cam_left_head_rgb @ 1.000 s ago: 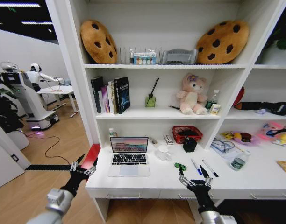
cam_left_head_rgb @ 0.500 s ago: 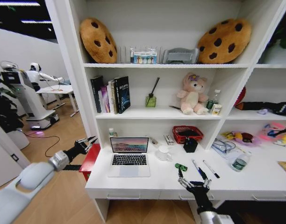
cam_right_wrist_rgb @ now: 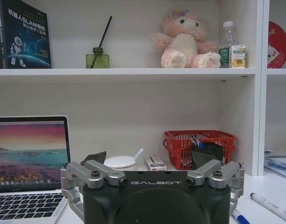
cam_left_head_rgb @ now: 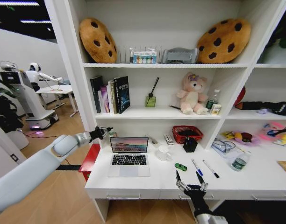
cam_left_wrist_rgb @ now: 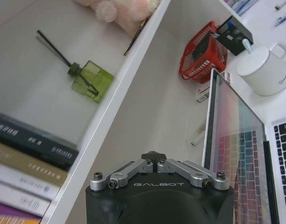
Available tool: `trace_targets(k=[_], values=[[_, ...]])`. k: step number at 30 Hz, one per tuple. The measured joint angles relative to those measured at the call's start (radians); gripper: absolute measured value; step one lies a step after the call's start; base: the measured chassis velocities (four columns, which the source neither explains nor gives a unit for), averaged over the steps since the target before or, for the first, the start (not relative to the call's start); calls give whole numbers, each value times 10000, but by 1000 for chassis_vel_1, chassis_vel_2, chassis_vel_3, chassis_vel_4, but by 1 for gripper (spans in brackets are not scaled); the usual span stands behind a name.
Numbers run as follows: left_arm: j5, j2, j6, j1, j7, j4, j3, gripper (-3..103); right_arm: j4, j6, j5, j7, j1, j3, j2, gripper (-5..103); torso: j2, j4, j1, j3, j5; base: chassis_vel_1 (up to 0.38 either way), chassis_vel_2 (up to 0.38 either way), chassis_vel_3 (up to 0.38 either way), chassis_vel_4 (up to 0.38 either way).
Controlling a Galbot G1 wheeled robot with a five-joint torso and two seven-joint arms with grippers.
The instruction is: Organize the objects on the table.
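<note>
since the left pincer [cam_left_head_rgb: 104,132], fingers together, sits just behind the open laptop [cam_left_head_rgb: 129,156] at the worktop's left end, it should press the lid's top edge down slowly, while the right pincer [cam_left_head_rgb: 191,183], fingers apart, waits.

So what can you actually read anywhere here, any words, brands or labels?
"GALBOT": on the left gripper housing.
"GALBOT": on the right gripper housing.
"SLAM", amid Chinese characters: on the dark book cover on the shelf.
Too small or blurred: the other book spines, the white mug's script, the small carton.
</note>
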Motion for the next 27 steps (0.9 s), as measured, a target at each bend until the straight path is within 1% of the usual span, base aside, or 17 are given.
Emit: trace_targets(k=[4,7,8,9,10,12,13,14,15,16,18,19,20,21,23,25,27], values=[[532,-327,-535,-678,243,612,674,0,0,0,6,4,-19,11,41,100,0,4,0,0,0,0,0,0,0],[660,-370,-687,-834,401,764,810,0,-4,4,11,8,-20,28,44,100,0,4,-1,0,-1,0,0,0,0],[757,-392,-765,-953,569,867,889,0,-17,11,23,14,-20,49,46,100,1,5,0,-1,-2,0,0,0,0],[952,-405,-819,-1233,986,1068,1113,0,-60,22,52,59,1,76,58,100,1,5,-1,-1,0,0,0,0,0],[952,-405,-819,-1233,986,1068,1113,0,-60,22,52,59,1,76,58,100,1,5,-1,-1,0,0,0,0,0],[1175,-464,-987,-1470,1480,1373,1328,0,-87,22,62,103,22,78,81,100,1,5,-1,-1,-2,0,0,0,0],[1175,-464,-987,-1470,1480,1373,1328,0,-87,22,62,103,22,78,81,100,1,5,-1,-1,-2,0,0,0,0],[1274,-512,-1118,-1554,1708,1514,1382,0,-91,23,66,110,30,79,96,100,2,6,-1,-1,-2,0,0,0,0],[1369,-590,-1441,-1675,2252,1750,1449,0,-98,23,86,123,39,90,113,100,2,5,-1,-1,-1,0,0,0,0],[1369,-590,-1441,-1675,2252,1750,1449,0,-98,23,86,123,39,90,113,100,2,5,-1,-1,-1,0,0,0,0],[1846,-656,-2061,-1947,3649,1915,1506,0,-129,24,136,151,44,146,121,100,2,2,-1,-3,-2,0,0,0,0],[1846,-656,-2061,-1947,3649,1915,1506,0,-129,24,136,151,44,146,121,100,2,2,-1,-3,-2,0,0,0,0],[2123,-655,-2384,-2114,4217,1882,1566,0,-144,30,147,176,44,168,120,100,4,1,-3,-5,2,0,0,0,0],[2123,-655,-2384,-2114,4217,1882,1566,0,-144,30,147,176,44,168,120,100,4,1,-3,-5,2,0,0,0,0],[2433,-508,-2742,-2344,5105,1425,1818,0,-159,33,166,237,48,184,111,100,5,2,-4,-4,1,0,0,0,0],[2475,-332,-2714,-2371,5444,1031,2009,0,-164,33,176,250,60,187,101,100,3,3,-4,-1,-2,0,0,0,0],[2473,-203,-2691,-2363,5549,669,2110,0,-171,33,178,254,78,186,91,100,1,8,-1,1,-9,0,0,0,0]])
